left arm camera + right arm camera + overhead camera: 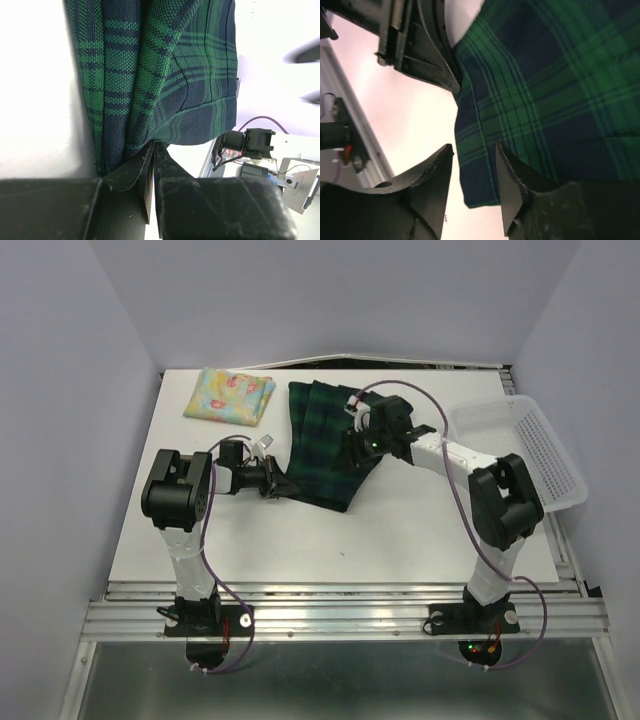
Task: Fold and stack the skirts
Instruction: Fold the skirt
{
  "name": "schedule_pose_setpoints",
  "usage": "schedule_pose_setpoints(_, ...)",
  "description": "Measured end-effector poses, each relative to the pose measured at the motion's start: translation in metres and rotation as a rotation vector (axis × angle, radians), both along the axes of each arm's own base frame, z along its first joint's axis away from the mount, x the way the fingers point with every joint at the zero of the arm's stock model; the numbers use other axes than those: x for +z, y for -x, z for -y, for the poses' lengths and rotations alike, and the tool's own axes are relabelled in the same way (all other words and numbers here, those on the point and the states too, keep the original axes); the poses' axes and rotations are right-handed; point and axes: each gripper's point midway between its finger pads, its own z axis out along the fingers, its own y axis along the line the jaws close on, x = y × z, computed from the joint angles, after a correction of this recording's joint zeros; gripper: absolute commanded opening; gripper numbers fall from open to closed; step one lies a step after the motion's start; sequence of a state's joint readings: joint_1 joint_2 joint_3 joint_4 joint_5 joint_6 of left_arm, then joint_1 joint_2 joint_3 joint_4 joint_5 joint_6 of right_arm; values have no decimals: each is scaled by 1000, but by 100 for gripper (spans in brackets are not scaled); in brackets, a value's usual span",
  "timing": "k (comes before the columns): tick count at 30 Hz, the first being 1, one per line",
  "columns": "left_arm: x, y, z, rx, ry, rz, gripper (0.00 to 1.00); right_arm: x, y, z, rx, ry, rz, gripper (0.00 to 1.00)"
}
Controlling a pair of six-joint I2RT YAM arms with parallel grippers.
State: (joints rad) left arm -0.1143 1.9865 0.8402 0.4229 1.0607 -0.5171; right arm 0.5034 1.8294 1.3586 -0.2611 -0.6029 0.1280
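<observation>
Two skirts: plaid skirt (322, 440) mid-table, long axis far-to-near, its near left edge clenched in my left gripper (152, 150); my right gripper (474, 150) parted at its right edge; floral skirt (229, 397) far-left.

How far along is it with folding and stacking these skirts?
Done: the floral skirt lies folded at the far left. In hand: the left gripper pinches the plaid skirt by its edge, and the right gripper is open at it. Left: finish folding, then stack.
</observation>
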Motion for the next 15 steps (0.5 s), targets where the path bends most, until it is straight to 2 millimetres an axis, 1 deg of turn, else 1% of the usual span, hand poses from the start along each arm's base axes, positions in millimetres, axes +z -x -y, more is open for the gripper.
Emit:
schedule_pose_setpoints(1,0,0,0,-1,-1,1,16,-10,2,2,-13,-36,-65,43)
schedule_pose_setpoints(2,0,1,0,-3,-2,3,16,-26,8,4,-19,-61,-139,43)
schedule_pose_setpoints(5,-1,2,-1,-10,-7,6,16,-77,43,8,-27,-91,-364,43)
schedule_pose_setpoints(7,-1,4,-1,-15,-6,-2,16,-97,62,9,-31,-121,-482,43)
schedule_pose_setpoints(9,-2,6,-3,-16,-8,-10,16,-101,73,10,-28,-159,-538,44)
schedule_pose_setpoints(12,-1,6,-3,-18,-17,-3,18,-103,78,11,-35,-179,-583,43)
schedule_pose_setpoints(14,1,6,-4,-19,-29,16,24,-104,77,13,-33,-179,-595,43)
schedule_pose_setpoints(15,4,7,-5,-22,-41,32,34,-104,76,15,-31,-172,-598,43)
